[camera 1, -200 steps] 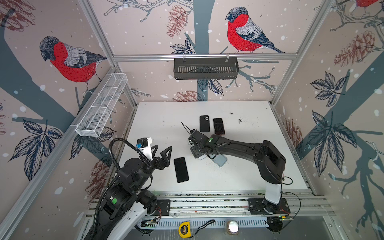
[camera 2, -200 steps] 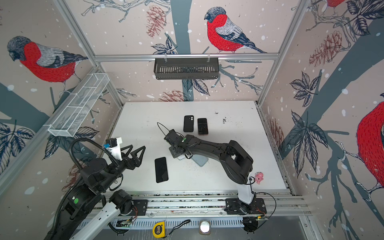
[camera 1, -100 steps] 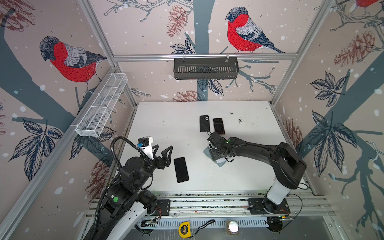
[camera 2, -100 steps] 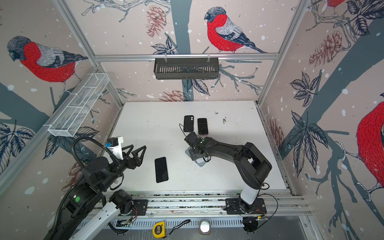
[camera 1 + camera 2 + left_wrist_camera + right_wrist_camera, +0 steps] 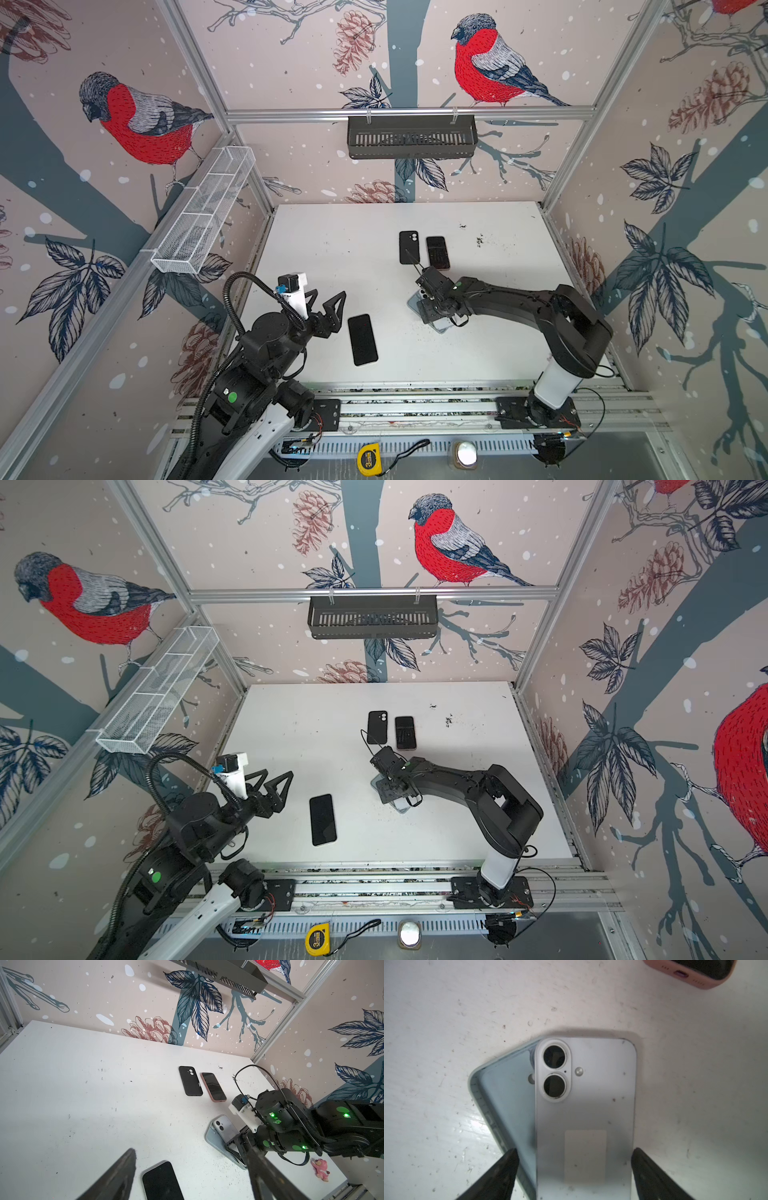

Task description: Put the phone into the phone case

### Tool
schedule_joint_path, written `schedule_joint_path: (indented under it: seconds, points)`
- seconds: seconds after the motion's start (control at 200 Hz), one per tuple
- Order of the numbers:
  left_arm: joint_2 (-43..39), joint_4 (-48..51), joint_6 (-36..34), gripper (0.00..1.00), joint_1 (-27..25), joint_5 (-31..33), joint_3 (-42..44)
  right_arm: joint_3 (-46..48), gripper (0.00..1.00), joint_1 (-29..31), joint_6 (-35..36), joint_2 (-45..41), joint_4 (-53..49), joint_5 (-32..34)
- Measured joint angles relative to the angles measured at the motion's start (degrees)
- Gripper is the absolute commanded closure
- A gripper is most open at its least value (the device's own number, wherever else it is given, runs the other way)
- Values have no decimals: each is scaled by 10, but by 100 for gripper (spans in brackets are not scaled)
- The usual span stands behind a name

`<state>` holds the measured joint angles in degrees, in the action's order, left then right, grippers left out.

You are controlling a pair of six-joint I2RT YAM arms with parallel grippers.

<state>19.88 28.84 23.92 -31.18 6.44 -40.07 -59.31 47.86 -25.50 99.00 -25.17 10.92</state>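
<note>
A silver-white phone (image 5: 585,1105) lies back up, camera lenses showing, skewed across an open light-blue phone case (image 5: 506,1088) on the white table. The case's rim sticks out past one long edge of the phone. My right gripper (image 5: 574,1151) hovers low over the pair (image 5: 432,307), open. Its fingers straddle the phone's lower half, with a clear gap on the case side. From the left wrist view the phone (image 5: 227,1127) rests tilted on the case (image 5: 214,1140). My left gripper (image 5: 328,296) stands open and empty at the front left.
A black phone (image 5: 363,340) lies screen up just right of the left gripper. Farther back sit a black case (image 5: 409,247) and a phone in a pink case (image 5: 438,252), side by side. A small pink toy (image 5: 321,1169) lies near the table's right front corner.
The right arm has swung its gripper to the right across the table's middle, and its jaws have spread wider around the phone. The left arm has not moved.
</note>
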Motion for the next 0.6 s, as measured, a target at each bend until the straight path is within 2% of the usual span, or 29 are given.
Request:
schedule_joint_path:
  seconds: [0.34, 0.6]
  points:
    - [-2, 0, 0, 16, 0, 0, 0, -2, 10, -15, 0, 5, 1, 0]
    - [-3, 0, 0, 16, 0, 0, 0, -2, 16, -17, 2, 24, 4, -7]
